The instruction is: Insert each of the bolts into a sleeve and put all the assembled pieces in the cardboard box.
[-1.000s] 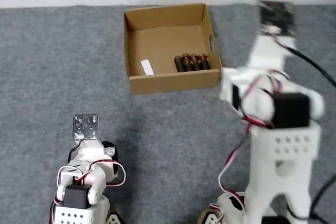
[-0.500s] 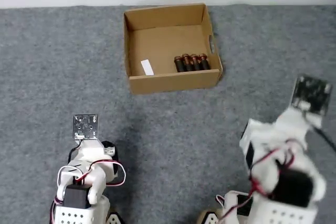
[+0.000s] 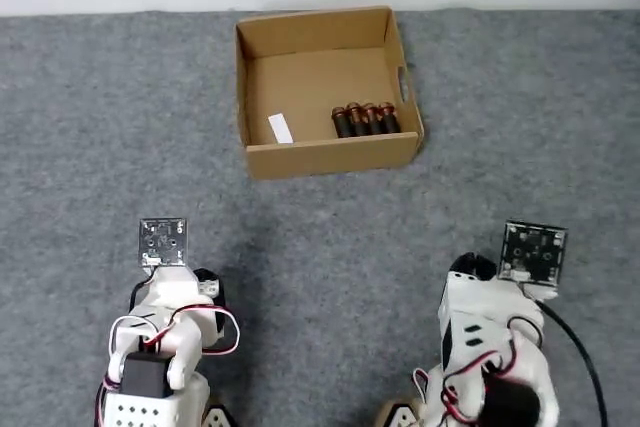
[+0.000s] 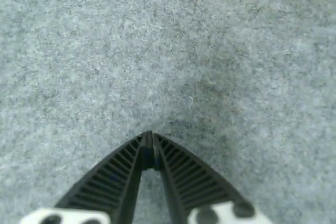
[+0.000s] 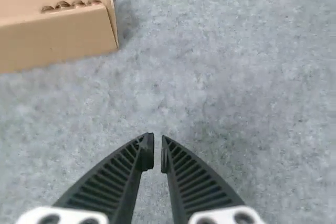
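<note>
While both arms sit at the near edge of the grey surface (image 3: pixel 330 247), the cardboard box (image 3: pixel 330 159) stands well apart from them at the far side, open at the top. Four assembled pieces (image 3: pixel 365 119) lie side by side in a row on the box floor, near its right wall and close to the front wall. A white slip (image 3: pixel 281 129) lies on the floor to their left, apart from them.

The left end effector (image 4: pixel 148 142) points down at bare surface with its fingers pressed together, tips touching, pinching nothing. The right end effector (image 5: pixel 155 153) also hangs over bare surface, with its fingers nearly together, only a thin slit between the tips, and nothing between them. A corner of the box lies ahead of it.
</note>
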`<act>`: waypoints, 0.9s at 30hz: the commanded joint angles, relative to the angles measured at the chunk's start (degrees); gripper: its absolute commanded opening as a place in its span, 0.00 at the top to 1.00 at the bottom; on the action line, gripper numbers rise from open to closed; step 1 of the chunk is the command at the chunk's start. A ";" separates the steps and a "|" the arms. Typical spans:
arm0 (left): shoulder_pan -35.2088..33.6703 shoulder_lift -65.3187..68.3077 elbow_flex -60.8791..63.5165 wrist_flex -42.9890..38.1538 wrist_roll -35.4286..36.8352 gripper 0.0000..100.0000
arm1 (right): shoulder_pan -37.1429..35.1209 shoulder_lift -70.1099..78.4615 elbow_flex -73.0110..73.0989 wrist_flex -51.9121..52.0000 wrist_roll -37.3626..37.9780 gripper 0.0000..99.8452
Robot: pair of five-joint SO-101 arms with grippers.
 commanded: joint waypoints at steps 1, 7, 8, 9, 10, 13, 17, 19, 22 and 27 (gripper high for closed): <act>-0.18 0.09 -0.57 0.35 0.18 0.99 | 0.40 0.48 3.43 -3.21 0.88 0.99; -0.18 0.09 -0.57 0.35 0.09 0.99 | 0.40 -0.75 17.85 -6.11 0.97 0.99; -0.18 0.09 -0.57 0.35 0.09 0.99 | 0.40 -0.75 19.34 -6.11 0.97 0.99; -0.18 0.09 -0.57 0.35 0.09 0.99 | 0.40 -0.75 20.31 -6.11 0.97 0.99; -0.18 0.09 -0.57 0.35 0.09 0.99 | 0.40 -0.75 20.92 -6.11 0.97 0.99; -0.18 0.09 -0.57 0.35 0.09 0.99 | 0.40 -0.75 22.59 -6.11 0.97 0.99; -0.18 0.09 -0.57 0.35 0.09 0.99 | 0.40 -0.75 25.05 -5.49 0.53 0.99; -0.18 0.09 -0.57 0.35 0.09 0.99 | 0.40 -0.75 24.97 -5.41 0.44 0.99; -0.18 0.09 -0.57 0.35 0.09 0.99 | 0.40 -0.75 24.97 -5.41 0.44 0.99; -0.18 0.09 -0.57 0.35 0.09 0.99 | 0.66 -0.75 24.97 -5.41 0.70 0.99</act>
